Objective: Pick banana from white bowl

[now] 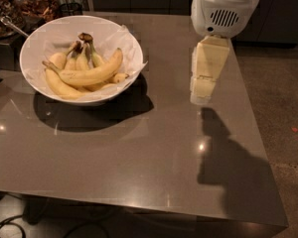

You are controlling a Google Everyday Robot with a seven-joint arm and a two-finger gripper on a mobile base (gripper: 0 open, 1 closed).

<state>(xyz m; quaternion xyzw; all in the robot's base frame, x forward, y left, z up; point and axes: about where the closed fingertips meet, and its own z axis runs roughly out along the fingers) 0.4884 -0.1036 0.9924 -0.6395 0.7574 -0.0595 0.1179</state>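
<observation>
Hanging over the glossy grey tabletop (139, 157), well right of the bowl: cream blocky gripper (200, 98), clenched or released impossible to tell. Lying in the wide paper-lined white bowl (29, 58): long curved yellow banana (92, 75). Risk: catching the shorter bunched bananas (82, 61) touching it, dragging them along.

1. We find the counter (139, 152) smooth, glossy grey, mirroring lights.
2. We see the white bowl (28, 58) lined with crinkled matt paper (132, 44).
3. We see the gripper (200, 97), matt cream plastic, near the counter's right edge.
</observation>
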